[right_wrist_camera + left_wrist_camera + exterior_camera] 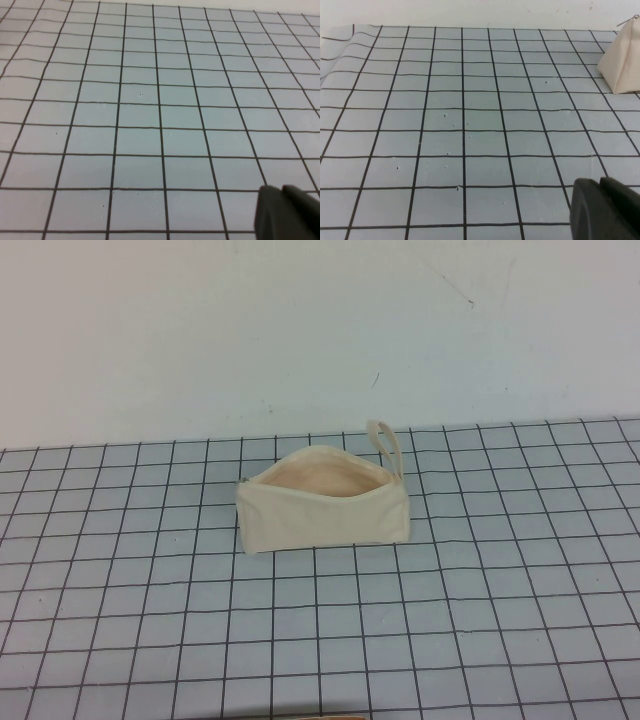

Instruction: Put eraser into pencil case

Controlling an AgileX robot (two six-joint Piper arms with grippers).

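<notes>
High view: open pencil case (322,512) upright on grid mat (500,640); left hand (605,210), right hand (287,212) parked, spread indiscernible.

Pale blue-grey mat w/ black grid lines (480,620) carries cream canvas zip pouch (325,515), mouth open, standing mid-mat.

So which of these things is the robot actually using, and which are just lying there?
For the job:
- pencil case, unzipped, mouth open
- eraser: not visible
- left gripper, right gripper, each raised over bare mat

Just there:
- grid mat
- white wall
</notes>
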